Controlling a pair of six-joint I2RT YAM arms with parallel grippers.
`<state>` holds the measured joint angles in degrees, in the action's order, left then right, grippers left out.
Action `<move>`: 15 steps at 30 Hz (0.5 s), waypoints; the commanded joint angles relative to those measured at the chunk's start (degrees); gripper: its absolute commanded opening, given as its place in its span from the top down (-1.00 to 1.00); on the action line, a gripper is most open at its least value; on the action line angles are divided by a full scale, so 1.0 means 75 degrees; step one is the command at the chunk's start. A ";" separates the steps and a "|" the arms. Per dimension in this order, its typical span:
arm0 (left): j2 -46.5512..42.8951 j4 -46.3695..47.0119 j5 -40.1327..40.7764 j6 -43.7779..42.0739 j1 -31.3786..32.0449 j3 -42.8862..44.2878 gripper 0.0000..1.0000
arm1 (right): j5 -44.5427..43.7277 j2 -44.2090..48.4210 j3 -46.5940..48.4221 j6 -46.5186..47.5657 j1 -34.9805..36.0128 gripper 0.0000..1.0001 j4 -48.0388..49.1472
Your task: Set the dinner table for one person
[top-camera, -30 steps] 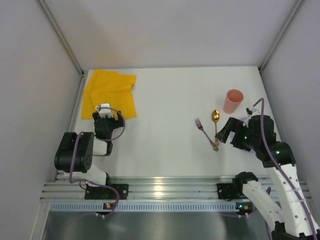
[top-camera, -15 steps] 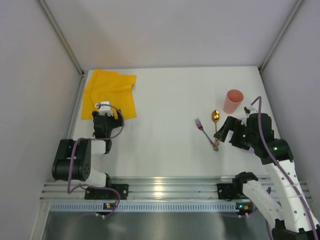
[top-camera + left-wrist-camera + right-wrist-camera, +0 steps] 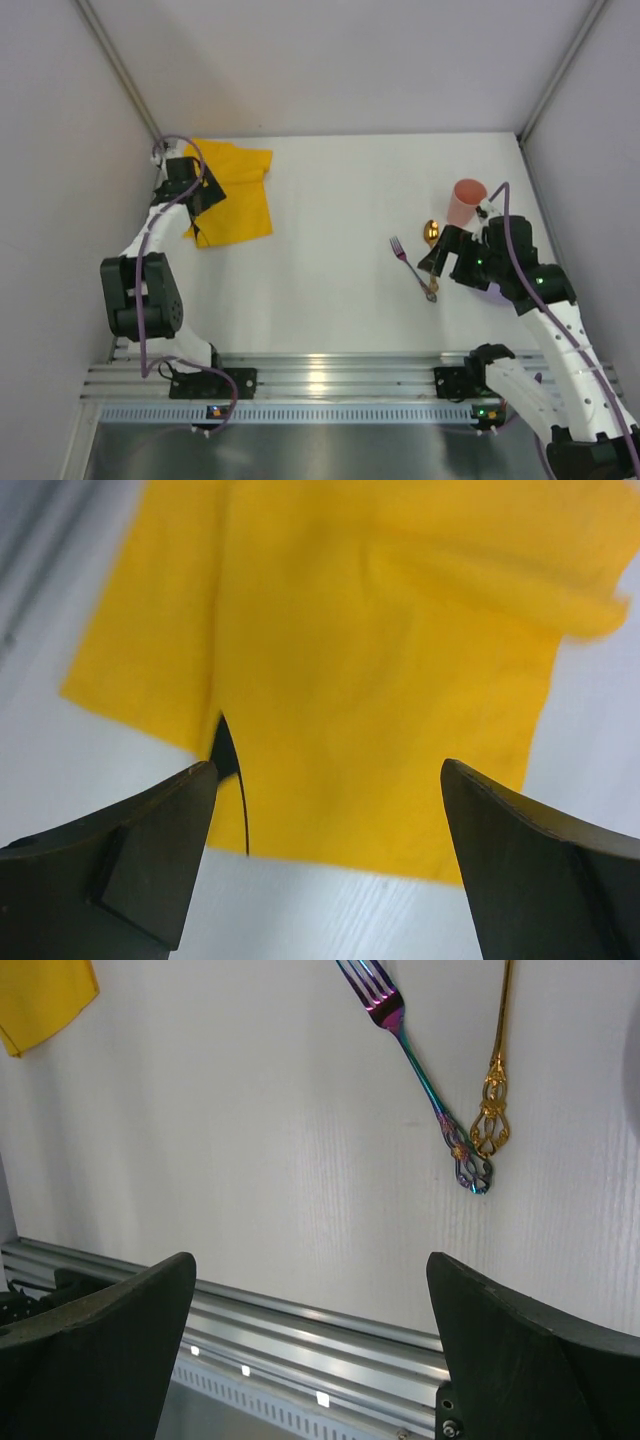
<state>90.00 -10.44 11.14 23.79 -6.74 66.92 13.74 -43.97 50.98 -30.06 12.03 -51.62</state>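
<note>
The table lies beneath both claws. The yellow cloth spreads under and ahead of the left claw, whose 2 fingers stand wide apart with nothing between them. The right claw is also spread wide and empty. A pink cup stands close beside it. A fork and a gold spoon lie ahead of its fingers, handle ends close together.
</note>
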 commanded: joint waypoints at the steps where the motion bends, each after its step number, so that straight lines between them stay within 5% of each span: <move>1: 0.0142 -0.2078 -0.0548 0.0076 0.0989 0.0054 -0.98 | 0.0149 0.0038 -0.0036 0.0048 0.0177 -1.00 0.0577; 15: 0.2238 -0.3050 -0.0197 0.0507 0.2657 0.1320 -0.89 | -0.0273 0.0471 -0.0083 0.0352 0.0247 -1.00 0.0062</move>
<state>103.85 -29.39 7.14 25.76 12.62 74.52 13.32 -41.23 49.08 -29.06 13.15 -50.15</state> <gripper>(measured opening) 0.949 0.996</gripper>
